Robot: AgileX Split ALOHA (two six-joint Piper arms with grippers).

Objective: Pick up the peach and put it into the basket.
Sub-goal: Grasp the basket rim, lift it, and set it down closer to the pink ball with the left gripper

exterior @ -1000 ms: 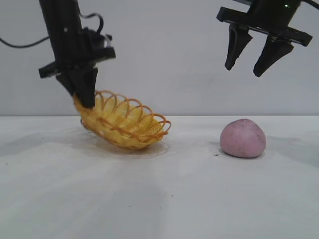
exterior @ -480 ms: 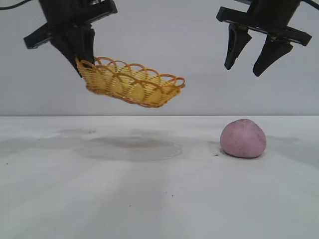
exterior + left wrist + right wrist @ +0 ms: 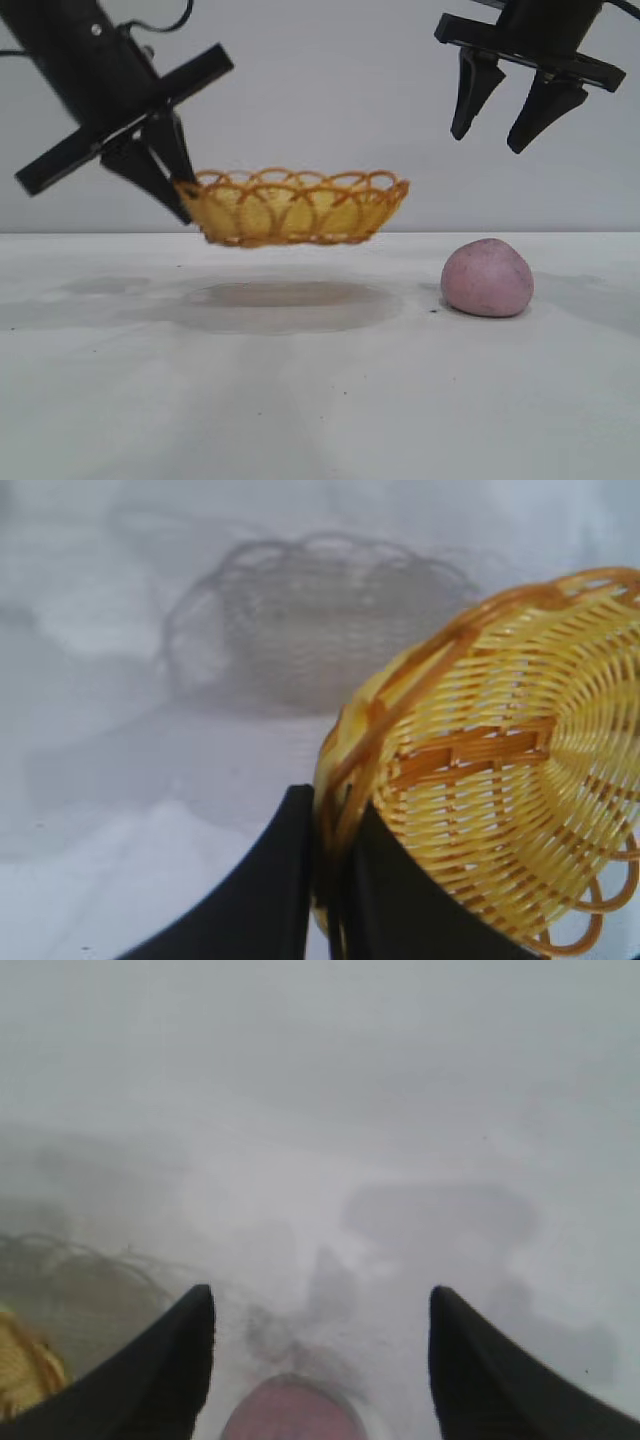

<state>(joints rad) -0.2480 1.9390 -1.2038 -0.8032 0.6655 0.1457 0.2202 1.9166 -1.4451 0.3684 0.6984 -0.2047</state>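
Note:
The yellow wicker basket [image 3: 295,208] with an orange looped rim hangs level just above the table, left of centre. My left gripper [image 3: 186,203] is shut on the basket's left rim; in the left wrist view its black fingers [image 3: 285,880] pinch the rim of the basket [image 3: 500,770]. The pinkish-mauve peach [image 3: 487,278] rests on the table at the right. My right gripper [image 3: 490,140] hangs open high above the peach, holding nothing. In the right wrist view the peach [image 3: 292,1412] lies far below, between that gripper's [image 3: 322,1305] spread fingers.
The white table [image 3: 320,380] stretches out in front of both objects, with the basket's shadow [image 3: 290,300] under it. A plain grey wall stands behind. A sliver of the basket [image 3: 25,1375] shows at the edge of the right wrist view.
The left gripper lifted the basket off the table, swung it rightward and levelled it from a tilt. The right gripper and the peach have not moved.

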